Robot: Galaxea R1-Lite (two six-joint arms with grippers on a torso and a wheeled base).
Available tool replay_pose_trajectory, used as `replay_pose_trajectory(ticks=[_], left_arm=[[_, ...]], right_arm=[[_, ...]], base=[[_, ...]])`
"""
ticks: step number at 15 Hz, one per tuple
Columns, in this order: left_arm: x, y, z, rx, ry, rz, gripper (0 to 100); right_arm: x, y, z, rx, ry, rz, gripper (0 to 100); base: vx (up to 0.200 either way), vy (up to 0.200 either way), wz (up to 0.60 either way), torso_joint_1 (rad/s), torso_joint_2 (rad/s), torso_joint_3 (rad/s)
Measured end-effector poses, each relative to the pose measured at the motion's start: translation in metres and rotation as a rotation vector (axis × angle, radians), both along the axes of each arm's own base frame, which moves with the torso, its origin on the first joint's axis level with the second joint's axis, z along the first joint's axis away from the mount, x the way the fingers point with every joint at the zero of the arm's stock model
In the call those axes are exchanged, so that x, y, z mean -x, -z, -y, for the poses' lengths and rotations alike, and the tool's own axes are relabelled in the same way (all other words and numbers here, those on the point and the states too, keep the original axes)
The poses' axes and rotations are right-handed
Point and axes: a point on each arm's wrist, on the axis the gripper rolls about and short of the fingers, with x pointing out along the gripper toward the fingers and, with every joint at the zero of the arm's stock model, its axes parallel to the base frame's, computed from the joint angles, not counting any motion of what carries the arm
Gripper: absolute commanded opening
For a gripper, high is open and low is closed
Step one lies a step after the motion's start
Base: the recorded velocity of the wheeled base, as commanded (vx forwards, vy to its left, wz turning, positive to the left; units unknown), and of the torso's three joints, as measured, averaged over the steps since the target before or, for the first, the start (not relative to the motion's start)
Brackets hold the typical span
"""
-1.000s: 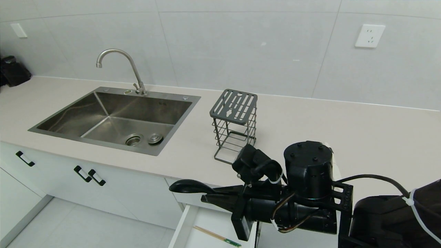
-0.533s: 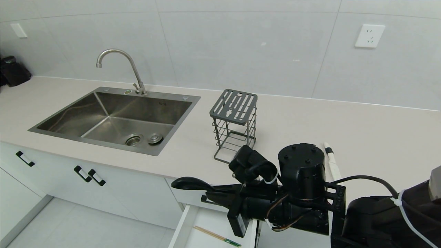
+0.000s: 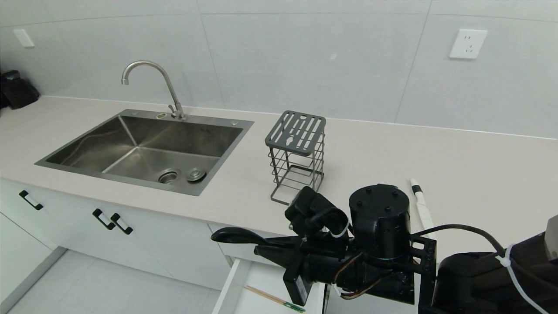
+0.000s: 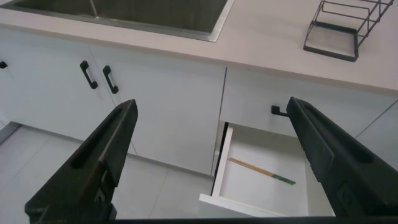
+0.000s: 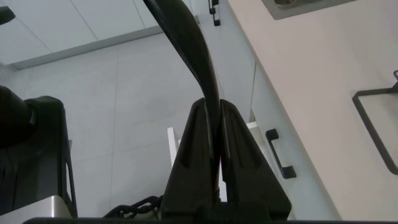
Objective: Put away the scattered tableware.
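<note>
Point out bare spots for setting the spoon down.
Free: counter between sink and wire rack; the wide stretch right of the rack; drawer floor beside the chopsticks. Crowded: front edge by the white-handled utensil, where the right tool holds the black spoon.

A steel sink (image 3: pixel 144 150) sat sunk in the pale countertop (image 3: pixel 457 161). A curved faucet (image 3: pixel 177 113) rose at the sink's back edge. A white wall outlet (image 3: pixel 467 44) hung far right of the sink, and black cabinet handles (image 3: pixel 103 219) sat below it.
</note>
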Motion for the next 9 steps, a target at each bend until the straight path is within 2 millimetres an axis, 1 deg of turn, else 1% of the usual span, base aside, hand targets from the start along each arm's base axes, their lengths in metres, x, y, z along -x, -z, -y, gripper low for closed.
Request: replay_pose_trajectory(ticks=[2,6,9], left_arm=[[0.0000,0.0002,0.0000,0.000,0.000,-0.001,100],[0.0000,0.0001,0.0000,0.000,0.000,0.000,100],[0.0000,0.0001,0.0000,0.000,0.000,0.000,100]], right_arm=[[0.0002,-0.0005,-0.0002,-0.001,0.000,0.001,0],[0.0010,0.0003,-0.0003,0.003,-0.001,-0.003,0],[0.0009,0.0001,-0.0003,0.001,-0.001,-0.002,0]], base=[[0.000,0.000,0.00,-0.071,0.16,0.073],[0.000,0.000,0.00,-0.159,0.32,0.160],[0.000,0.000,0.00,-0.028,0.07,0.034]])
